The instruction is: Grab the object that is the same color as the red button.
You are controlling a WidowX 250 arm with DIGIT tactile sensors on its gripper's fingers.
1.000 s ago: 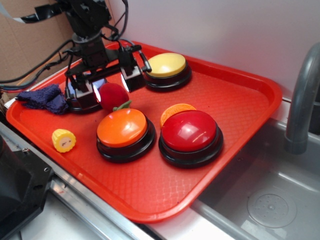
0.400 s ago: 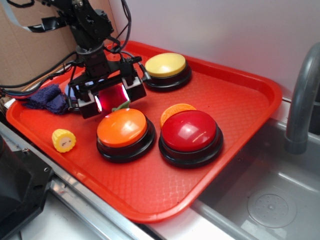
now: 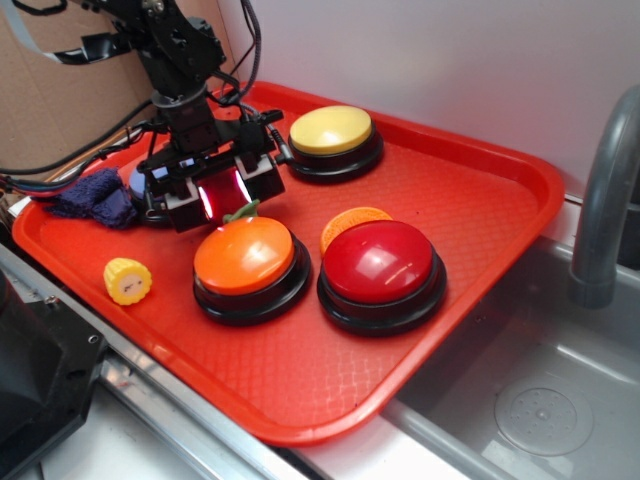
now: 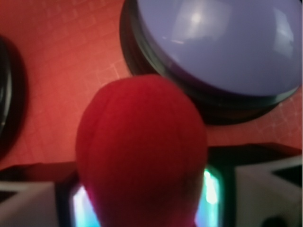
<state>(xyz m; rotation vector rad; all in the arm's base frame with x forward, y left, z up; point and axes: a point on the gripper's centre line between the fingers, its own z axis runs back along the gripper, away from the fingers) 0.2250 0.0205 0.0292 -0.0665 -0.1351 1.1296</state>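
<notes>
gripper (image 3: 222,190) tighter around red fruit (image 4: 142,151)

Glossy plastic red button (image 3: 380,262); matt, fuzzy red object (image 4: 142,151); textured plastic tray (image 3: 480,190); knitted cloth (image 3: 90,196).

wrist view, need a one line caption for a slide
Claw straddling the red toy fruit on the red tray, beside a purple button.

orange button (image 3: 250,258) is crowding the gripper (image 3: 222,190) from the front, purple button (image 4: 222,47) sitting just behind; open tray (image 3: 300,380) is lying beyond orange button.
</notes>
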